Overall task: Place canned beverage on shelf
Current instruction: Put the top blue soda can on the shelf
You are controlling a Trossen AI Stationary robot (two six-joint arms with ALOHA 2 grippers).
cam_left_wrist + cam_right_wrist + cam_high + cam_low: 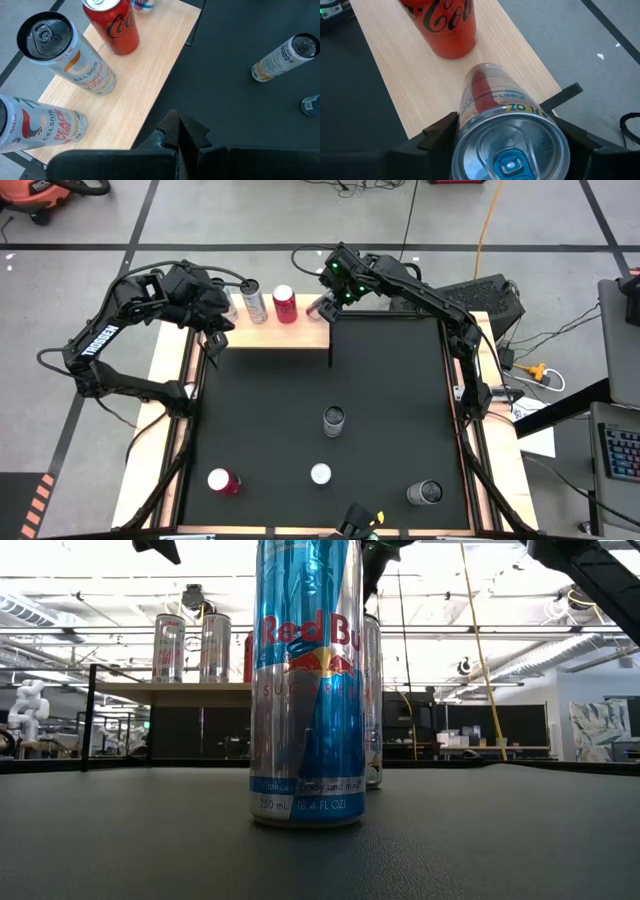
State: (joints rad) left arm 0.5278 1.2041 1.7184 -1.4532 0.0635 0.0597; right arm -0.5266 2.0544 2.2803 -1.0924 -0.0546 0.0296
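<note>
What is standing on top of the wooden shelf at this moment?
On the shelf stand two Celsius cans and a red Coca-Cola can. The right gripper holds a blue-tabbed can over its end; the underside contact is hidden.

A tall blue and silver drink can [306, 690] is standing upright on the dark counter [320, 840], filling the middle of the picture. Just behind it a second can [373, 700] is peeking out. Farther back, two silver cans [190, 648] are standing side by side on the wooden shelf [170, 692]. Dark arm parts [585, 570] are reaching in from above.
</note>
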